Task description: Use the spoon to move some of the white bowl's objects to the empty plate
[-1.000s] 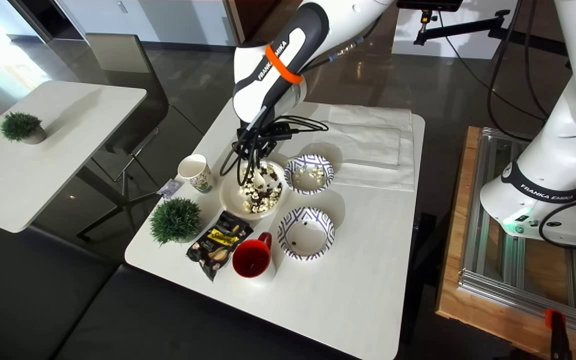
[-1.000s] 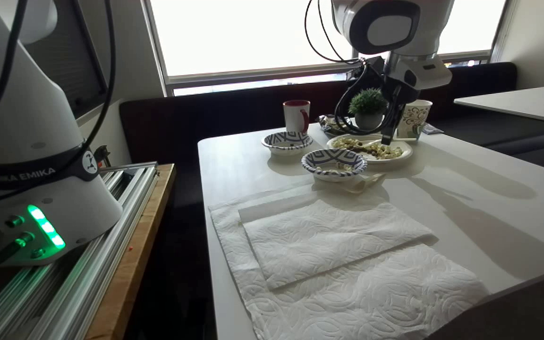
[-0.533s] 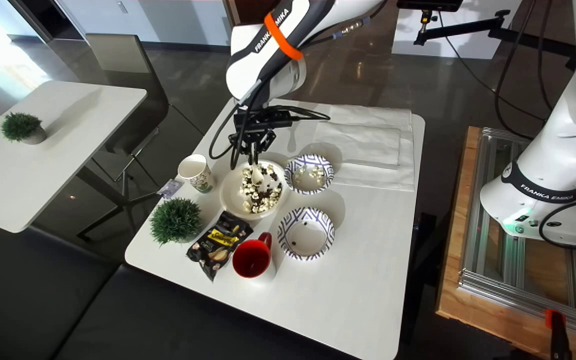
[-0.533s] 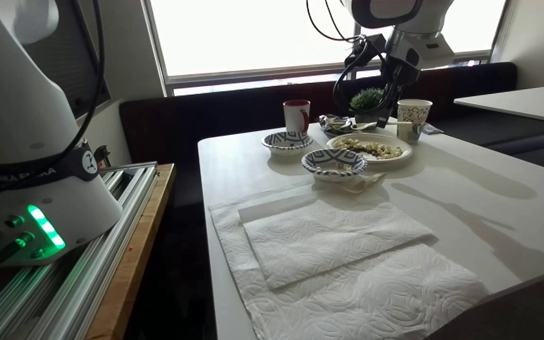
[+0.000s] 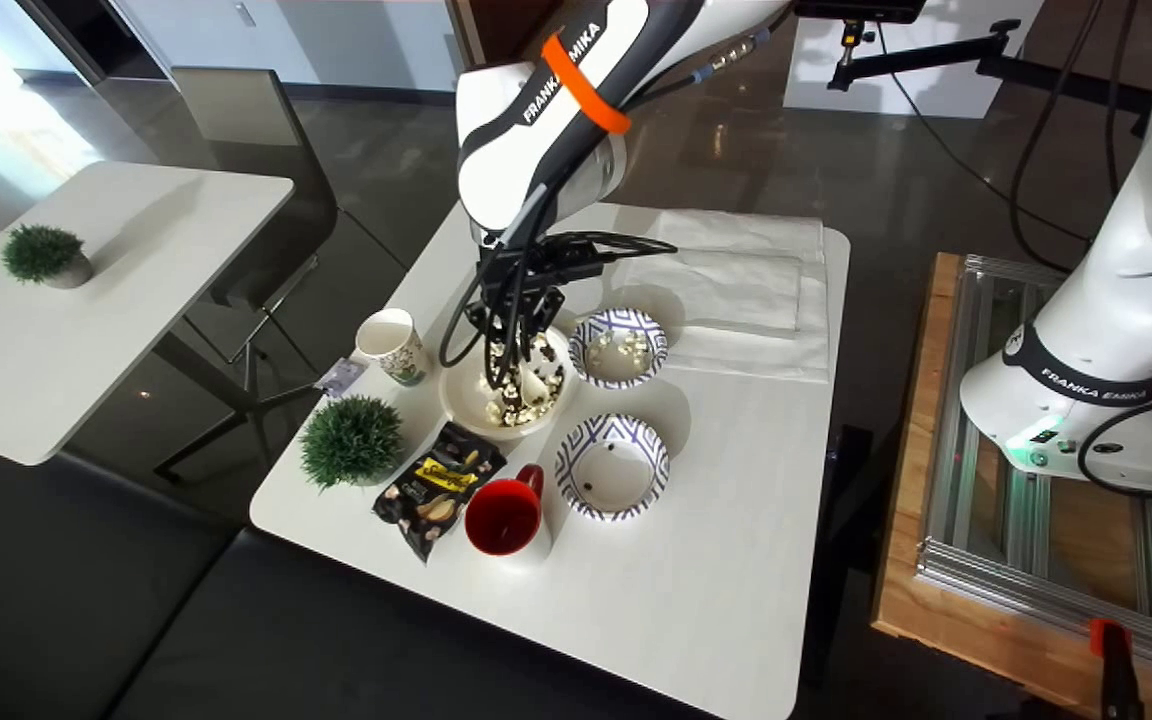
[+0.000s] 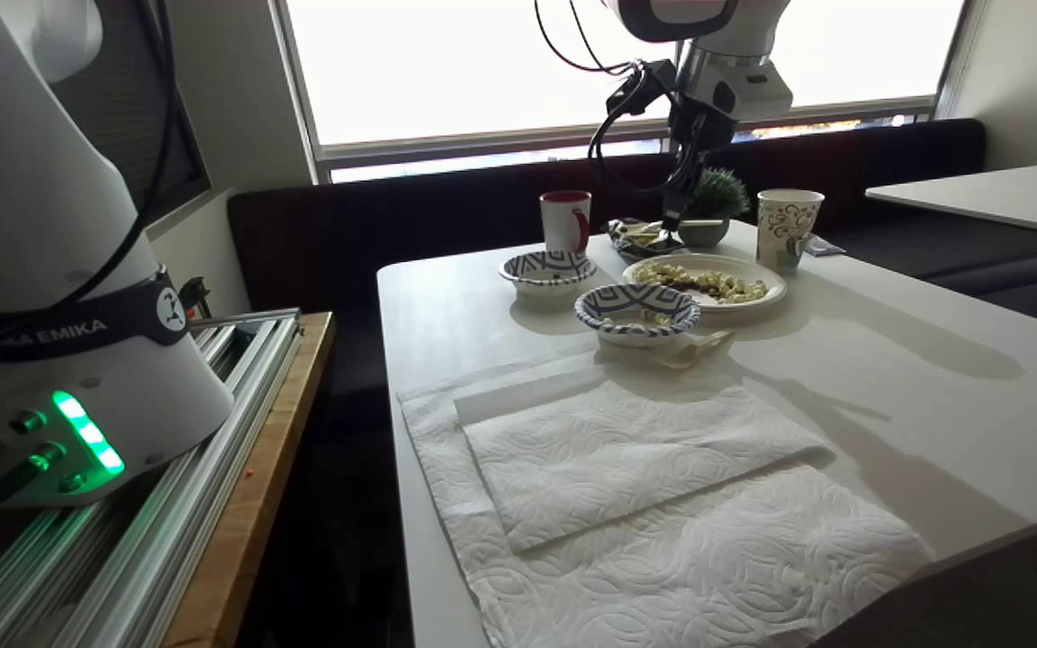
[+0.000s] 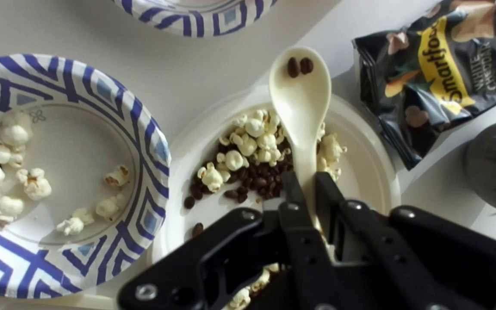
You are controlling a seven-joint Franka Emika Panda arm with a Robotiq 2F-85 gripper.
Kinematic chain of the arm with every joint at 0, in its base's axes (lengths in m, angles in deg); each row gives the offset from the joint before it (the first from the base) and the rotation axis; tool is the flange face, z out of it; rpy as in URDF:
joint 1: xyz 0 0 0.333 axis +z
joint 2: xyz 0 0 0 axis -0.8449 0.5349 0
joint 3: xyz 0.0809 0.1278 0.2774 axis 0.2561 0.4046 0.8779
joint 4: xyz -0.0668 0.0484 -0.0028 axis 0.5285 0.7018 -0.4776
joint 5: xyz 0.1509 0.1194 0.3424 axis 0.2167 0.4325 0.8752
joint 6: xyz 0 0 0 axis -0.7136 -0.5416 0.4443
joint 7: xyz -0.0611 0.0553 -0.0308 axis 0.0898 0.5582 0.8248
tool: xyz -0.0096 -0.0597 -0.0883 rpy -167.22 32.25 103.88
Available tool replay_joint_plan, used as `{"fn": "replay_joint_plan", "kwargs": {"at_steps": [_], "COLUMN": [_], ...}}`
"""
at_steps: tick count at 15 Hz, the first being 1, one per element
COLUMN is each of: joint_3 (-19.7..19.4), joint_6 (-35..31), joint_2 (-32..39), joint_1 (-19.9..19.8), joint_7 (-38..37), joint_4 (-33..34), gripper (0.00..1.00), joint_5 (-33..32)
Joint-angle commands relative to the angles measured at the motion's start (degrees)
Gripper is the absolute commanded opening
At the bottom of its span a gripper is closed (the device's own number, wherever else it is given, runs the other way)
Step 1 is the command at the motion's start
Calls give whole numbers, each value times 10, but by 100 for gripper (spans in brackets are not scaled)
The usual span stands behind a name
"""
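The cream spoon (image 7: 299,103) is held above the white bowl (image 7: 360,172), its scoop pointing away from my gripper. Two brown beans lie in the scoop. My gripper (image 7: 308,183) is shut on the spoon's handle. The white bowl, seen in both exterior views (image 5: 466,395) (image 6: 739,264), holds popcorn (image 7: 254,127) and brown beans (image 7: 263,181). In an exterior view the gripper (image 6: 672,227) and spoon (image 6: 706,222) are raised above the bowl's far side. A blue-striped bowl (image 5: 626,482), nearly empty, holds a few dark bits; only its rim (image 7: 200,19) shows in the wrist view.
Another striped bowl (image 7: 71,142) with several popcorn pieces stands beside the white bowl. A black snack bag (image 5: 441,485), red-lined mug (image 5: 506,520), plant (image 5: 351,440) and paper cup (image 5: 393,345) stand around. Paper towels (image 6: 644,450) and a pale spoon-like thing (image 6: 698,349) lie on the table.
The gripper has lifted the spoon out of the popcorn and beans. It then moved across the white bowl, toward the side of the snack bag and mug.
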Motion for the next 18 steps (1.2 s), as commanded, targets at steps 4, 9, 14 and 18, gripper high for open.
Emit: {"fn": "replay_joint_plan", "kwargs": {"at_steps": [4,9,14,18], "joint_3": [-3,-10,-22,-34], "joint_6": [-2,-12,-33,-59], "joint_2": [-11,7,35,30], "joint_1": [23,45,89,117], "joint_7": [-4,-37,-106,-167], "joint_4": [-31,-22,-15,-29], "gripper": [13,3,3,3], "joint_5": [3,-16,-41,-68]}}
